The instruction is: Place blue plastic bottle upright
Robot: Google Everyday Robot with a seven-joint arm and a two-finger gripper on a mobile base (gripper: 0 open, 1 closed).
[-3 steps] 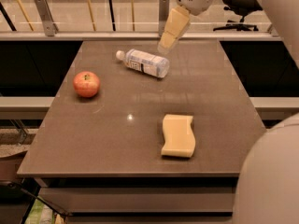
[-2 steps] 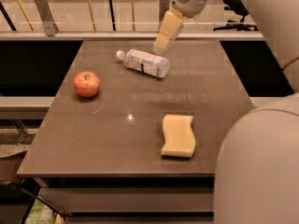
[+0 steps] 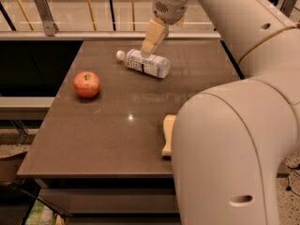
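Note:
The blue plastic bottle [image 3: 144, 63] lies on its side at the far middle of the brown table [image 3: 108, 135], white cap pointing left, label facing up. My gripper [image 3: 151, 43] hangs above the bottle's middle, its cream-coloured fingers pointing down and to the left, still well clear of the bottle. The gripper holds nothing. My arm reaches in from the right and fills the right foreground.
A red apple [image 3: 86, 84] sits on the left of the table. A yellow sponge [image 3: 168, 135] lies near the front, partly hidden behind my arm. A railing [image 3: 70, 18] runs behind the table's far edge.
My gripper has moved left and down, from beyond the bottle's right end to above its middle. The arm now covers more of the right foreground. The bottle has not moved.

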